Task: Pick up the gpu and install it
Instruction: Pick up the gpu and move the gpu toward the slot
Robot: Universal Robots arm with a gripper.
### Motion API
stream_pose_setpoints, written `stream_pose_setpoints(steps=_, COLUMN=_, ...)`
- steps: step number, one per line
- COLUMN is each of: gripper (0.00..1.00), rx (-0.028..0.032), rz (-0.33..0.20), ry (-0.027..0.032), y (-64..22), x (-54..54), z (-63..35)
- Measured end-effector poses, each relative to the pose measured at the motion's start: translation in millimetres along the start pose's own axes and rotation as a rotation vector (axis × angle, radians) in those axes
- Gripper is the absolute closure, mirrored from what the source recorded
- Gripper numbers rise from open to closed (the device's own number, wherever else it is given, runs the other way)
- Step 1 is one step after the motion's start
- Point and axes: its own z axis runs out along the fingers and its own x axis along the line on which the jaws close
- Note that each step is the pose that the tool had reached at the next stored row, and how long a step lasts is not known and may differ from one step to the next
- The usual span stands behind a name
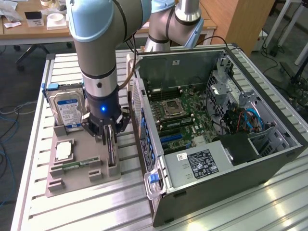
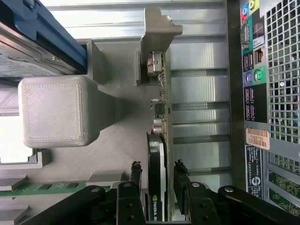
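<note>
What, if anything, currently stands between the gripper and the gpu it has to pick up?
Nothing visible does. The gripper is down over the gpu, which stands on edge in the grey holder tray. Its open fingers sit on either side of the card, with only narrow gaps left.

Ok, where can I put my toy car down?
Bare slats of the table lie between the grey tray and the near edge, and beyond the hard drive. The tray is crowded: the gripper straddles the gpu. The strip beside the computer case is tight.
</note>
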Motion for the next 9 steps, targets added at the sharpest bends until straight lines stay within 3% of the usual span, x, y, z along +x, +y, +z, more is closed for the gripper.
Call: stream_pose_setpoints(steps=9, gripper=0.58, rx=0.0001, rz=0.000, ry=0.0001, y=3.5, x=0.3, z=2.0)
